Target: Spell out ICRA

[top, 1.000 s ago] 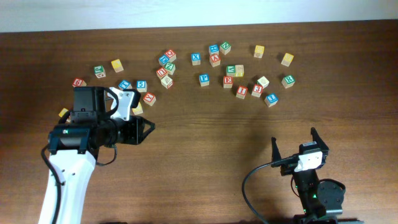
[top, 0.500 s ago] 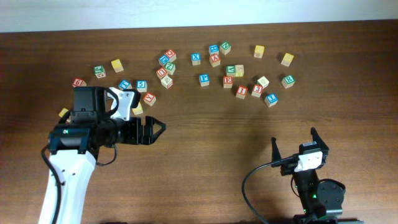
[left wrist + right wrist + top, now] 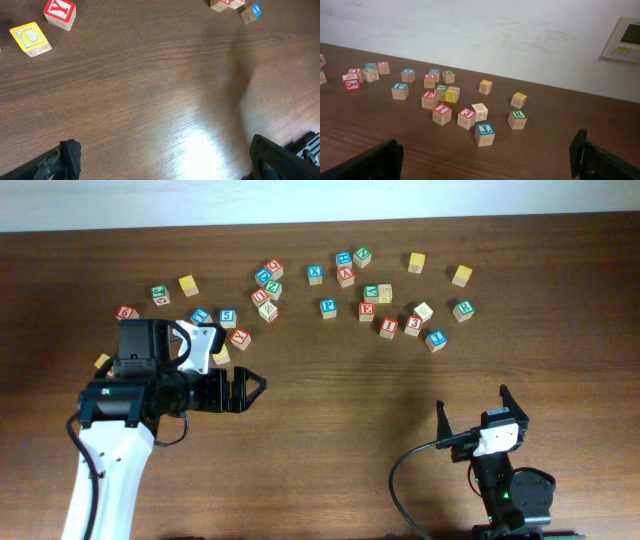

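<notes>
The red "I" cube (image 3: 389, 326) (image 3: 442, 114) stands in the block cluster at the back right, with the green "R" cube (image 3: 462, 309) (image 3: 517, 119) to its right. Further back sits the red "A" cube (image 3: 346, 276) (image 3: 429, 80). A yellow "C" cube (image 3: 30, 39) lies just beyond my left gripper, half hidden by the arm in the overhead view (image 3: 221, 355). My left gripper (image 3: 250, 388) (image 3: 162, 155) is open over bare wood, holding nothing. Near the front edge, my right gripper (image 3: 472, 402) (image 3: 485, 155) is open and empty, well short of the cluster.
Many other letter cubes are scattered along the back of the table (image 3: 330, 410). Among them are a red "Y" (image 3: 59, 12), a red "3" (image 3: 466, 118), a red "E" (image 3: 429, 99) and a blue-printed cube (image 3: 485, 134). A white wall (image 3: 470, 30) rises behind the table.
My left gripper's jaws have spread from nearly shut to wide open. Neither arm has shifted, and no cube has moved.
</notes>
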